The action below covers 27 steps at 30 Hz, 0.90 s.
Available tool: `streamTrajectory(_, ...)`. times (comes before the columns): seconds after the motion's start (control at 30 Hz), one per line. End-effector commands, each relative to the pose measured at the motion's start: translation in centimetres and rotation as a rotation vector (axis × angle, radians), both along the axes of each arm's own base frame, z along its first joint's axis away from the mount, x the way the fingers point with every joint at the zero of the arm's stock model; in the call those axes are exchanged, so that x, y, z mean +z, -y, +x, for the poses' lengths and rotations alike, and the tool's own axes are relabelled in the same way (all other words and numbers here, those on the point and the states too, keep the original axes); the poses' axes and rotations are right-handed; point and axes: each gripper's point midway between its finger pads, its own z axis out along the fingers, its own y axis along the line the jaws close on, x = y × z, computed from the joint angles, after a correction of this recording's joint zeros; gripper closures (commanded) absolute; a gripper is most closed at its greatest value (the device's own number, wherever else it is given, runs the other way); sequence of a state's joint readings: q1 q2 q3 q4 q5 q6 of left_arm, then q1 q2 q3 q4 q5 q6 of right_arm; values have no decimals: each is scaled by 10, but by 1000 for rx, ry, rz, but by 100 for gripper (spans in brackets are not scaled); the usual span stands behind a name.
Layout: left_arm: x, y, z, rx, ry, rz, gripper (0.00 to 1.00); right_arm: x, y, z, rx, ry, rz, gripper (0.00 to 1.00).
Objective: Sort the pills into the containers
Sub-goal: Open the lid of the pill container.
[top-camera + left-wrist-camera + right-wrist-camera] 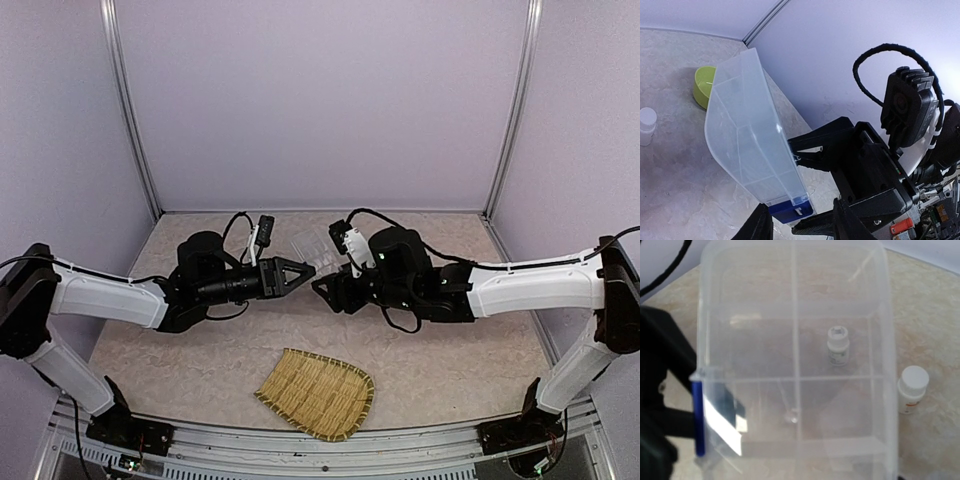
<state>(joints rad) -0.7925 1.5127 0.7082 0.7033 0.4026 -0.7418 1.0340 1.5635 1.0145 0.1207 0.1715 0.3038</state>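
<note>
Pale lilac walls with metal corner posts close off a beige, marble-patterned table [200, 360]. From overhead the two arms meet nose to nose at its centre. The left gripper [308, 270] and the right gripper [318, 286] are almost touching. The organiser box [308, 243] is only a faint clear sliver just behind them. A woven bamboo tray [318, 393], leaf-shaped and ribbed, lies near the front edge, well apart from the grippers.

The left wrist camera shows the organiser box [747, 135] raised on edge and tilted. It is frosted clear plastic with rounded corners and a blue latch [790, 210] at its low end. The left gripper [787, 225] has dark fingers on either side of that latch end and is closing on it, though the fingers are cut off by the frame. The right gripper [799, 156] pinches the box's long rim between its two black fingers. Behind the box sit a round lime-green bowl [704, 86], half hidden, and a white-capped pill bottle [647, 125] at the frame edge.

The right wrist camera sees the organiser box [795, 340] flat on, and here its dividing walls show most clearly. The blue latch [698, 415] is at the left. A small bottle [837, 346] shows blurred through the plastic, and a second bottle [912, 388] stands beside the box. The right fingers themselves are out of sight in this view.
</note>
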Motion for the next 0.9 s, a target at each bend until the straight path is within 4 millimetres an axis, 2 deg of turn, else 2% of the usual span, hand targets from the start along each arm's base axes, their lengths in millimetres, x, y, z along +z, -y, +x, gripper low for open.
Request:
streamTrajectory(0.0,15,6,-1,-25,32,-41,64,3,-3,4,-28,25,-21,44)
streamTrajectory(0.3,19,6,0,-18,35,-53,85,-9,3,10,-82,43,-92,44)
streamTrajectory(0.5,25,3,0,-5,61,-54,92,-13,8,12,-102,47,-119,44)
streamTrajectory(0.6,26,2,0,0,64,-54,86,-9,7,11,-97,47,-107,44)
streamTrajectory(0.77,25,0,-2,0,65,-48,59,-5,4,8,-78,37,-102,44)
streamTrajectory(0.87,21,-1,-2,4,64,-33,55,-5,2,6,-65,25,-110,44)
